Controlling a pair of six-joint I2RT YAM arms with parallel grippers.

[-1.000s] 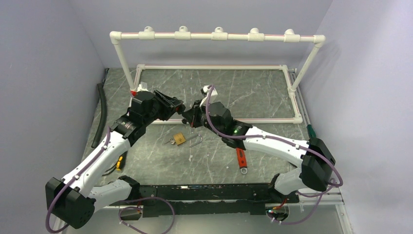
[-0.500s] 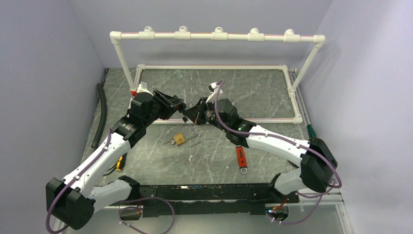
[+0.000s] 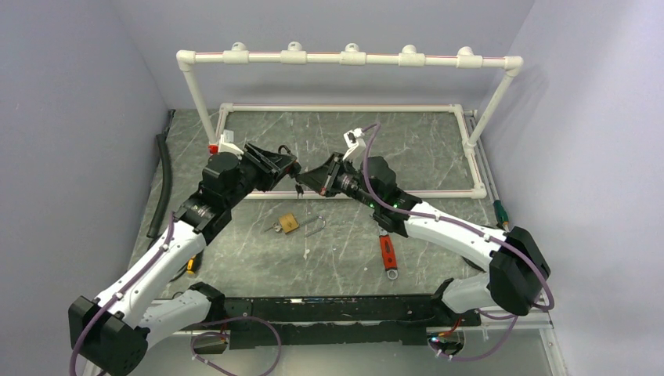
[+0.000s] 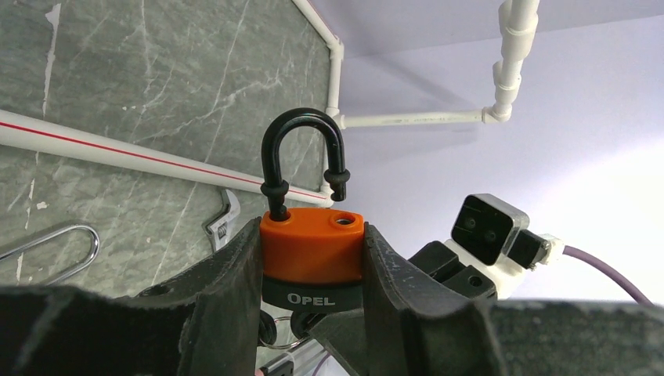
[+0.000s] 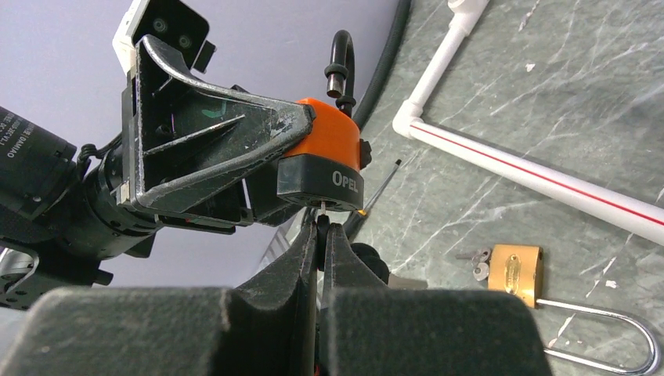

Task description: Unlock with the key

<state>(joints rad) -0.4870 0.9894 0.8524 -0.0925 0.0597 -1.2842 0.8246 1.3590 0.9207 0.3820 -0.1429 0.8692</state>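
Note:
My left gripper (image 4: pixel 312 231) is shut on an orange padlock (image 4: pixel 312 244) with a black base marked OPEL, held in the air above the table. Its black shackle (image 4: pixel 301 149) stands raised, with one end clear of its hole. My right gripper (image 5: pixel 322 229) is shut on the black head of the key (image 5: pixel 322 232), just under the padlock (image 5: pixel 327 145). The key's thin metal blade (image 5: pixel 322 206) goes into the padlock's underside. In the top view the two grippers meet tip to tip: left gripper (image 3: pixel 286 167), right gripper (image 3: pixel 304 185).
A brass padlock (image 3: pixel 289 223) with its keys and an open steel shackle (image 3: pixel 315 227) lies on the table below the grippers. A red-handled wrench (image 3: pixel 387 254) lies to the right. A white pipe frame (image 3: pixel 344 58) stands at the back. A black hose (image 3: pixel 164 180) runs along the left.
My right wrist has turned and its arm has shifted to the right while staying at the padlock's underside. My left gripper has risen slightly with the padlock.

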